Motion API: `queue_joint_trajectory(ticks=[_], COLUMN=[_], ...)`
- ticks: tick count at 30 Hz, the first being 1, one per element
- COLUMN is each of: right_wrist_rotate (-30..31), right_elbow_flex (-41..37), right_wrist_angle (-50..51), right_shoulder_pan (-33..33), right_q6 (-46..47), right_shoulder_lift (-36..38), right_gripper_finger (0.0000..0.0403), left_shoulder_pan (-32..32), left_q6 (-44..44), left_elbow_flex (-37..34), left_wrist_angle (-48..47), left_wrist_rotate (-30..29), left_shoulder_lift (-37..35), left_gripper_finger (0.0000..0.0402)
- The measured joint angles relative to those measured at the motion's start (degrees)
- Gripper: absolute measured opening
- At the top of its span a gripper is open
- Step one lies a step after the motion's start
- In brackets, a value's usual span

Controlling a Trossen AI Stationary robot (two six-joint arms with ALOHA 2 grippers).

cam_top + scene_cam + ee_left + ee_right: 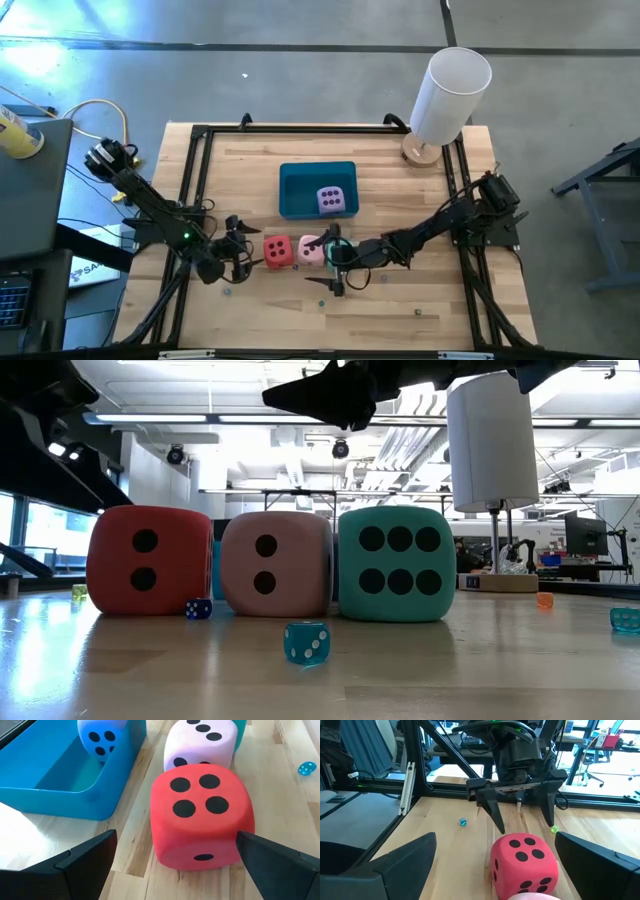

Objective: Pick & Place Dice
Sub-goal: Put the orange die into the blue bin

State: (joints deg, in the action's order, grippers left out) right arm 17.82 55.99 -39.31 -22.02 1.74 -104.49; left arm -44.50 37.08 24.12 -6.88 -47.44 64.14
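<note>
As both arms reach in from opposite sides, three dice sit in a row on the table in front of the tray.
Red die point(278, 251): leftmost of the row, just apart from the pink one; four dots up in the left wrist view.
Pink die point(311, 248): middle of the row, between red and teal.
Teal die point(334, 243): right end, mostly hidden under the right arm from above; its six-dot face shows in the low view.
Purple die point(334, 200): inside the blue tray point(296, 190), at its right side.
Left gripper point(243, 252): fingers spread, just left of the red die, not touching it.
Right gripper point(333, 262): fingers spread, apparently above the teal die; contact cannot be told.
Small dice point(306, 642): scattered on the wood near the big ones.
White cylinder point(451, 92): upright at the table's far right corner.
</note>
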Motion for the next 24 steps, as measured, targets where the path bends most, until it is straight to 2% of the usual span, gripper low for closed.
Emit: queue_joint_trajectory(ticks=[10,24], right_wrist_rotate=[-0.02,-0.02], right_elbow_flex=[0.0,0.0], right_wrist_angle=[0.79,1.51], right_shoulder_pan=[0.0,0.0], right_q6=[0.34,1.53], right_shoulder_lift=[0.0,0.02], right_gripper_finger=[0.04,0.04], left_shoulder_pan=[-0.24,1.81], left_q6=[-3.22,-2.75], left_elbow_flex=[0.0,0.0], left_wrist_angle=[8.97,10.74], left_wrist_rotate=[1.68,1.64], left_shoulder_lift=[5.28,7.69], left_gripper_finger=[0.0399,0.0399])
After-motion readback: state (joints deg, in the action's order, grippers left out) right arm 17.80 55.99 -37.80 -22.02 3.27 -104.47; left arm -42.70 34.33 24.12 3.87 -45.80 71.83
